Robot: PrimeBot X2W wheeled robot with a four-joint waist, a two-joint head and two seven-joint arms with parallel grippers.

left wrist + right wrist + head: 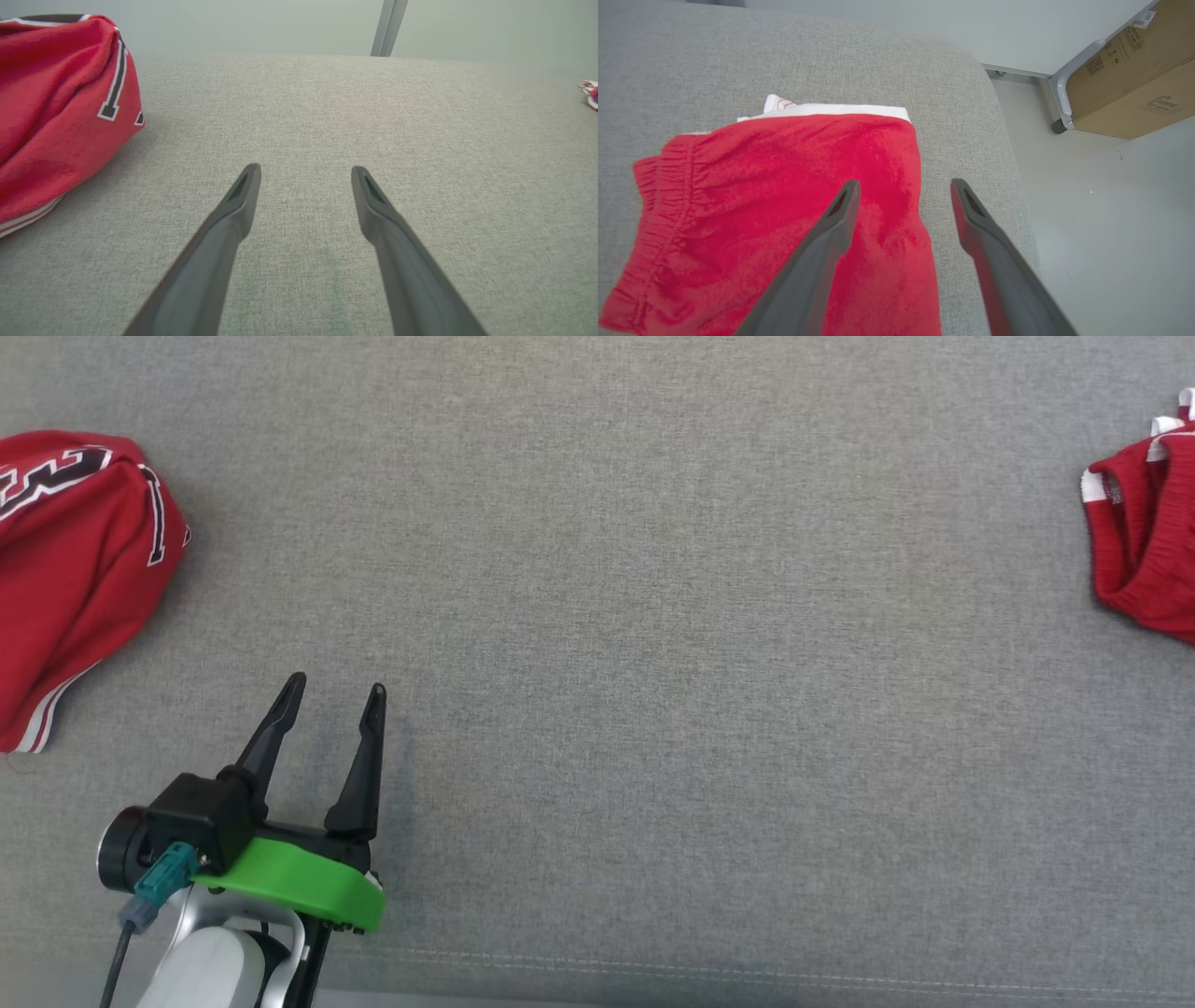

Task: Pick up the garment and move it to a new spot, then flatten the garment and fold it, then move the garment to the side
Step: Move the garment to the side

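A folded red garment (784, 196) with an elastic waistband and white trim lies near the grey surface's right edge, at the far right of the head view (1144, 551). My right gripper (904, 184) hovers over its right side, open, with nothing between its fingers. My left gripper (336, 683) stands open and empty at the lower left, just above the grey cloth surface (653, 616). Its own camera shows the open left gripper (306, 167) over bare fabric, with a sliver of the garment (591, 93) far off to the right.
A second red piece, a jersey (75, 560) with black-and-white lettering, lies bunched at the left edge, also in the left wrist view (56, 102). Beyond the surface's rounded right corner are pale floor (1111, 233), a cardboard box (1134, 79) and a grey metal leg (1062, 98).
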